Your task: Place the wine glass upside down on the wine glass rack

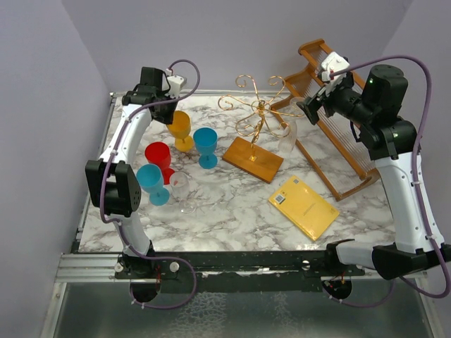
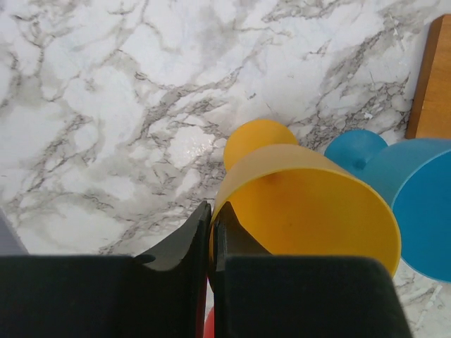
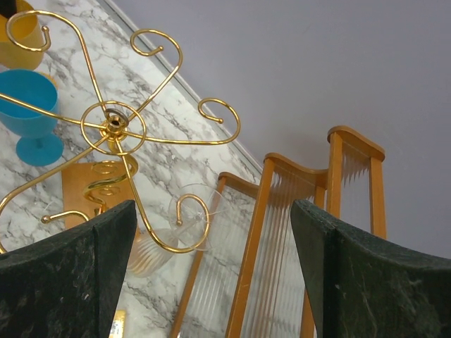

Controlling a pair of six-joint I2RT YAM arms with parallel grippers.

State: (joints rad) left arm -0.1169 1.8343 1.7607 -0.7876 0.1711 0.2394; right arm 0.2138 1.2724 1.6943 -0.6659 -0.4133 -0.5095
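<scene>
Wine glass (image 3: 180,229) hangs bowl-down from one curled arm of the gold wire rack (image 3: 113,128), its foot caught in the hook at the arm's end, on the side facing the big slatted wooden rack (image 3: 296,239). In the top view the same glass (image 1: 287,134) shows as a faint clear shape just right of the gold arms, above the rack's orange-brown base (image 1: 252,159).

My right gripper (image 3: 211,274) is spread wide, nothing between the fingers, and stands off from the glass, apart from it as far as I can tell. So the placement looks done on my end; judging from this, what's left is backing the arm clear without clipping a gold arm.

My left gripper (image 2: 211,239) has fingers pressed together on the rim of the yellow cup (image 2: 303,204), holding it. Blue cup (image 2: 416,204) sits next to that.

Another clear glass (image 1: 180,186) stands upright on the marble table (image 1: 232,211) near the red cup (image 1: 158,156). Can't tell if that one belongs to the job. Yellow book (image 1: 303,207) lies flat, well apart from the rack.
</scene>
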